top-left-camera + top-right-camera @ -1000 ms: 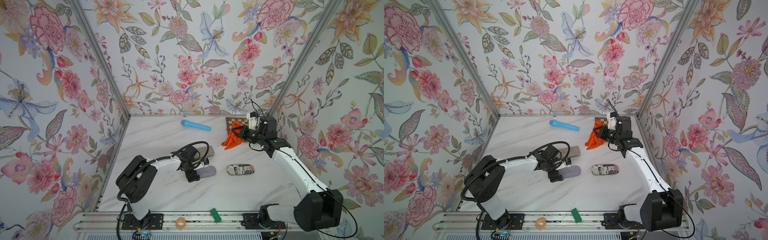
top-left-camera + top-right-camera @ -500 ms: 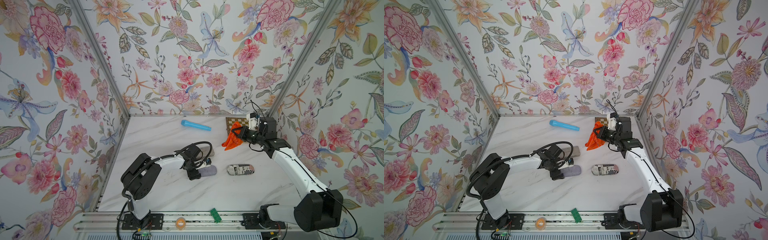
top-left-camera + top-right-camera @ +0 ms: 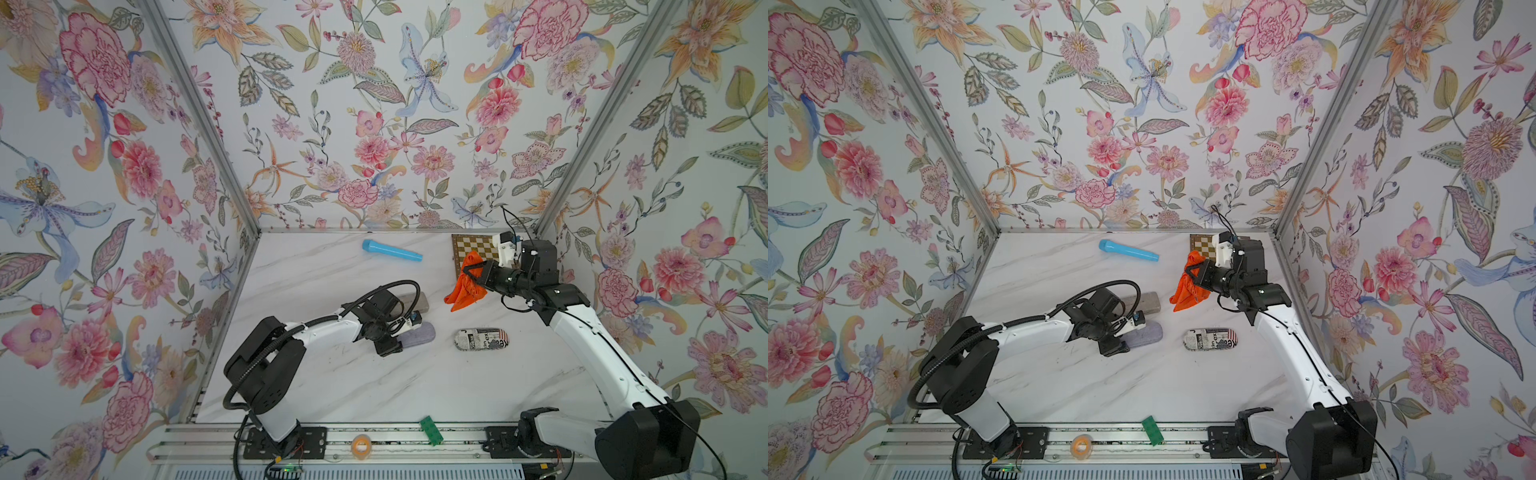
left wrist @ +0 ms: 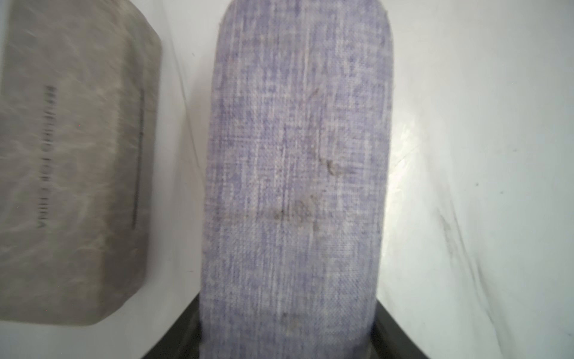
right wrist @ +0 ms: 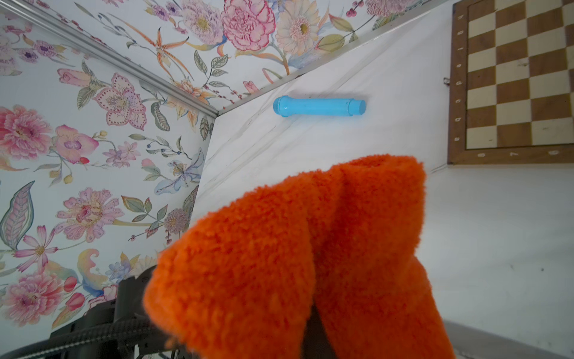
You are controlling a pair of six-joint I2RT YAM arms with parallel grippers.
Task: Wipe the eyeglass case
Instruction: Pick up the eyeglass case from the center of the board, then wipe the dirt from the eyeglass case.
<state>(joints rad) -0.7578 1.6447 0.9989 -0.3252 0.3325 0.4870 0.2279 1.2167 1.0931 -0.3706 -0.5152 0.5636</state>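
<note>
The purple fabric eyeglass case point(image 3: 419, 333) point(image 3: 1147, 335) lies flat near the table's middle. In the left wrist view the eyeglass case point(image 4: 295, 186) shows small grey smudges on its top. My left gripper point(image 3: 401, 335) point(image 3: 1126, 335) point(image 4: 287, 342) is shut on the case's near end, with a dark finger pressed against each long side. My right gripper point(image 3: 471, 276) point(image 3: 1194, 276) hangs above the table at the back right, shut on a fluffy orange cloth point(image 3: 463, 293) point(image 3: 1187, 295) point(image 5: 295, 264). The cloth droops from the jaws and hides them in the right wrist view.
A grey case point(image 3: 419, 301) point(image 4: 71, 171) lies just behind the purple one. A newsprint-patterned case point(image 3: 482, 339) lies to its right. A blue cylinder point(image 3: 390, 251) and a chessboard point(image 3: 473, 247) sit by the back wall. A green block point(image 3: 431, 430) and a tape ring point(image 3: 360, 446) rest on the front rail.
My left gripper has slid a little to the right and closed from wide open onto the purple case. The right arm and the cloth have moved a little.
</note>
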